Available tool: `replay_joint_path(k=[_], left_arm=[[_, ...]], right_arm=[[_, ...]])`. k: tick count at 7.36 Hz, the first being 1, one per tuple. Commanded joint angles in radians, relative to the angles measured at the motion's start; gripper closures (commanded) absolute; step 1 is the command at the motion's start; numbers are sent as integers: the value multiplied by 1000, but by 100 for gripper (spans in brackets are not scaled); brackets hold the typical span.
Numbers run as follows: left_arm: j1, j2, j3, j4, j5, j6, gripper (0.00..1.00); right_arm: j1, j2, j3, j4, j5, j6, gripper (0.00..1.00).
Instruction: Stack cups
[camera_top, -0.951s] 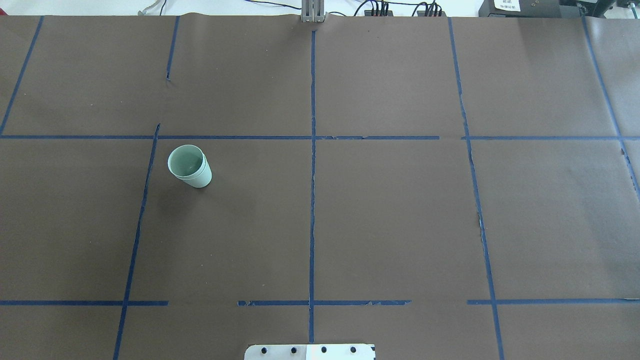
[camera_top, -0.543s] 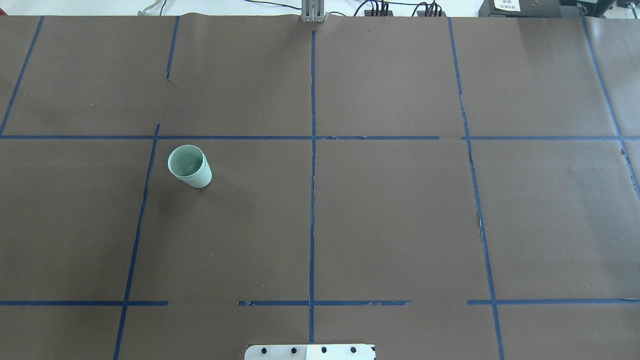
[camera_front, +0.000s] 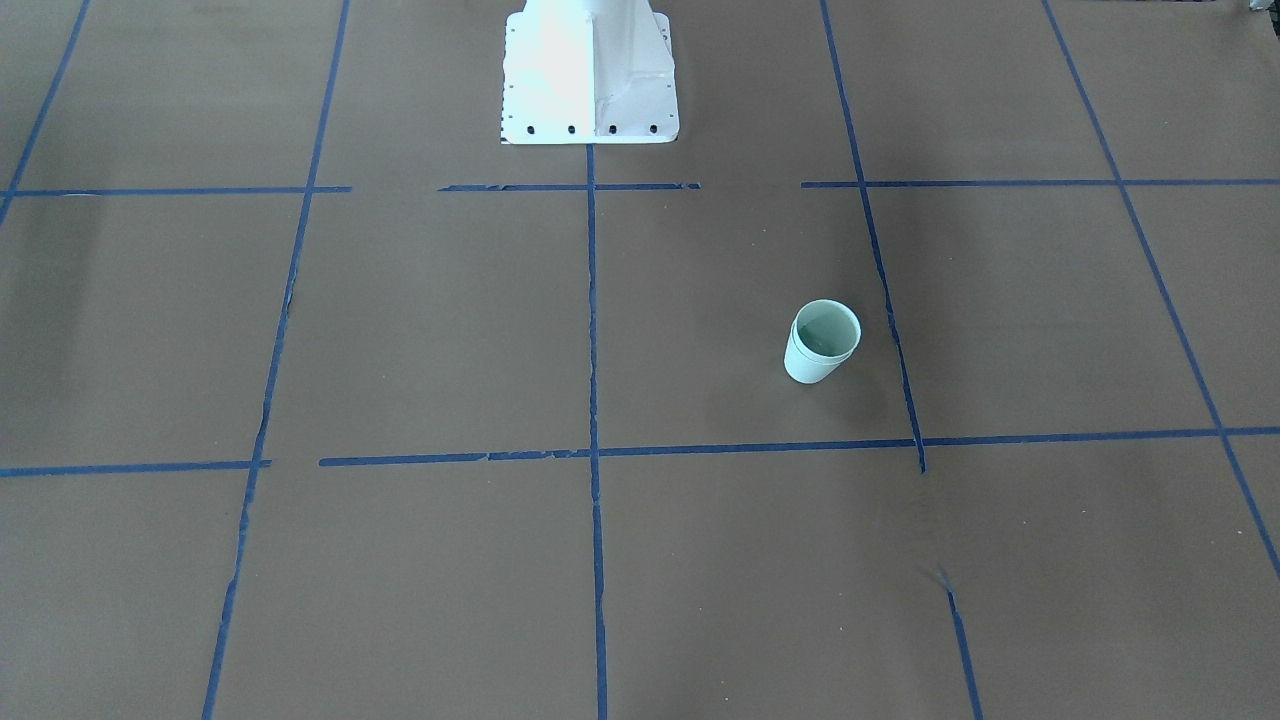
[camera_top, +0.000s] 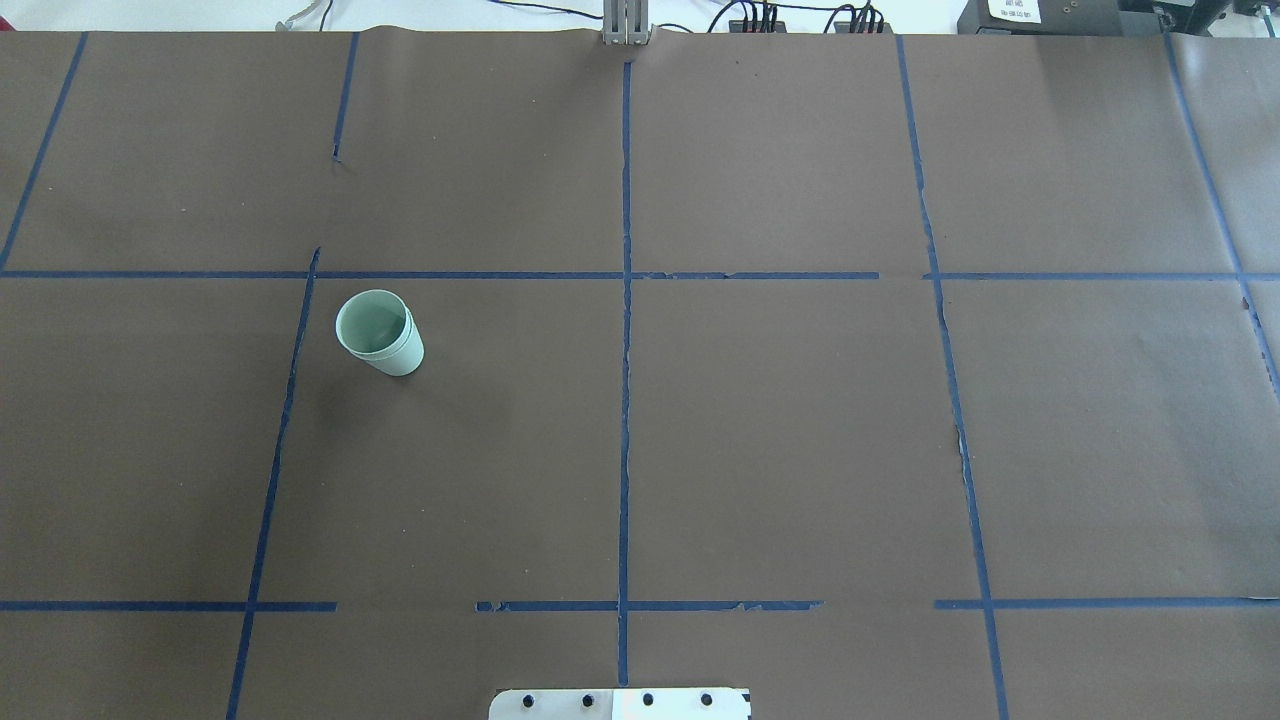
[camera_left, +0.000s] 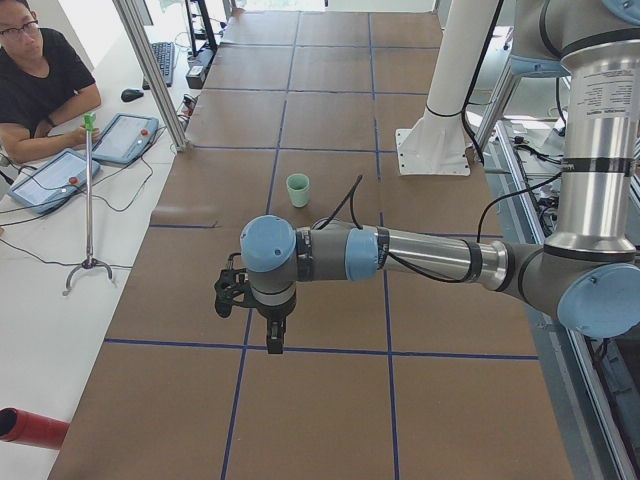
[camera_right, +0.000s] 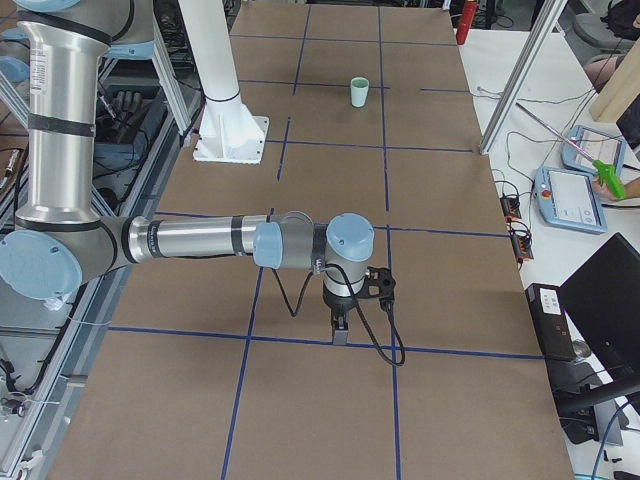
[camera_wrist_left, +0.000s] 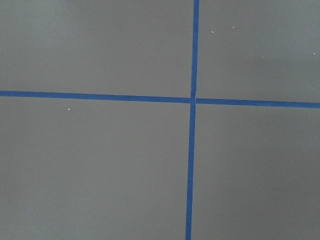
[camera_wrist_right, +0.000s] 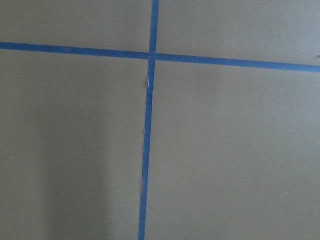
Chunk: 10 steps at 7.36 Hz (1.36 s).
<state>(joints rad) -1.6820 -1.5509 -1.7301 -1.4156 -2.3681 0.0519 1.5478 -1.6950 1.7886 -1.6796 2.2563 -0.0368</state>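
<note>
Already nested, the two pale mint-green tapered cups (camera_top: 380, 333) stand upright on the left half of the brown paper-covered table (camera_top: 800, 420), well inside its edges. The left gripper (camera_left: 273, 340) and right gripper (camera_right: 341, 330) hang well apart from them; whether either is open or closed, I cannot tell.

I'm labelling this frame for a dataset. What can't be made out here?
- cups: nested; the outer wall hides the inner one's wall in every view.
- left gripper and right gripper: whether either is open or closed.

Two nested mint-green cups (camera_top: 383, 338), upright
</note>
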Motion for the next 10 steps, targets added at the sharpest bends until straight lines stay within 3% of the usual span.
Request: replay_joint_path(k=[1, 10], left_arm=[[1, 2, 1, -17, 1, -1, 1], [-1, -1, -64, -19, 1, -1, 0]], right_arm=[[0, 0, 0, 0, 0, 0, 0], [0, 0, 0, 0, 0, 0, 0]])
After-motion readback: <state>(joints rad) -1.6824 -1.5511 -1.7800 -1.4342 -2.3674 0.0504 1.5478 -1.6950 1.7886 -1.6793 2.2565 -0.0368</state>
